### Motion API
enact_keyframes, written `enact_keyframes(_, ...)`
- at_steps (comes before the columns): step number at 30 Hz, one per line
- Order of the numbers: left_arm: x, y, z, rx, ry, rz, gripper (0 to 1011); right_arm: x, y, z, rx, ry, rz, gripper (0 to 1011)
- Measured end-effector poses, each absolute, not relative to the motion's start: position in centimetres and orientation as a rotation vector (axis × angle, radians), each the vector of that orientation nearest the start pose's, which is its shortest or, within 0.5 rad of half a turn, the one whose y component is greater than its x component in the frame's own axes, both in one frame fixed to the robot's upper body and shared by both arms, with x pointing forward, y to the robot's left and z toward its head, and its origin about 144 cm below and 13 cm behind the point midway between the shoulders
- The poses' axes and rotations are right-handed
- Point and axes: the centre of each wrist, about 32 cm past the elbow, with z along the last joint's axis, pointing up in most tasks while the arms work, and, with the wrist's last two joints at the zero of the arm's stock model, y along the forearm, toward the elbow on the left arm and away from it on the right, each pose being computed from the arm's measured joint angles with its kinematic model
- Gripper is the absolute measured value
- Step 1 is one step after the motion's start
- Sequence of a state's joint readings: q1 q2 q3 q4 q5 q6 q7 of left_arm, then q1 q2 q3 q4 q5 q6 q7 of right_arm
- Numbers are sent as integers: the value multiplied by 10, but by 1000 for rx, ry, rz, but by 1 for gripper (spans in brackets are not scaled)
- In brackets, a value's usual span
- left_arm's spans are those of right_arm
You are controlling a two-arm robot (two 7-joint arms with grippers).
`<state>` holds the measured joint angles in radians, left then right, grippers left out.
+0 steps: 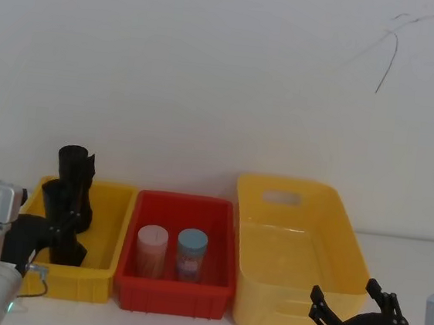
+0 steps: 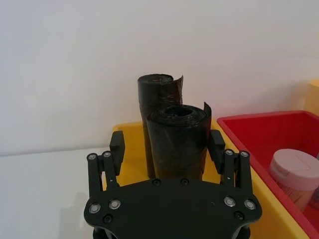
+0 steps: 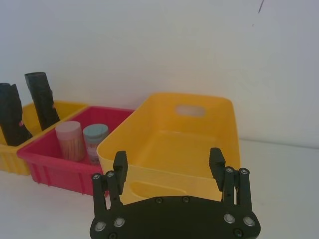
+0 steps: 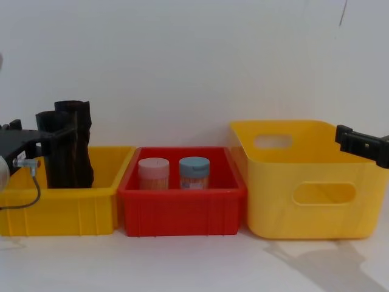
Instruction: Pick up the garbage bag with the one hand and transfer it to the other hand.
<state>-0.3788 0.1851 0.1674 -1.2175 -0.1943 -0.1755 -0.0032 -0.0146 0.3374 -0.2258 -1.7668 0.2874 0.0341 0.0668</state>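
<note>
White desk (image 4: 182,267), left gripper (image 2: 166,137) at 8 o'clock, jaws spread around nearer garbage bag (image 2: 177,152), right gripper (image 3: 168,155) at 5 o'clock, jaws spread

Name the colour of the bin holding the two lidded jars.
Red. The middle bin shows it best in the chest view.

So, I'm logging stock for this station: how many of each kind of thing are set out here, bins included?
Garbage bag rolls: 2
Lidded jars: 2
Bins: 3
Total: 7
</note>
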Motion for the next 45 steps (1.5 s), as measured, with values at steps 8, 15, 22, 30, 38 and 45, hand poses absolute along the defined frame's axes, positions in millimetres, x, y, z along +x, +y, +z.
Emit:
enact_keyframes(8,572,248,1171,-126,-153,1464,1002,443,-237,1189,26,-75,-1230,1000)
enact_keyframes(15,580,243,1169,-129,-143,1450,1001,443,-237,1189,26,-75,-1230,1000)
enact_keyframes(22,587,238,1168,-132,-131,1443,946,443,-237,1189,26,-75,-1230,1000)
enact_keyframes(30,592,234,1167,-137,-122,1446,741,443,-237,1189,26,-75,-1230,1000)
enact_keyframes(38,594,233,1169,-140,-127,1451,547,443,-237,1189,26,-75,-1229,1000)
enact_keyframes(45,592,232,1181,-145,-159,1448,505,443,-237,1189,26,-75,-1230,1000)
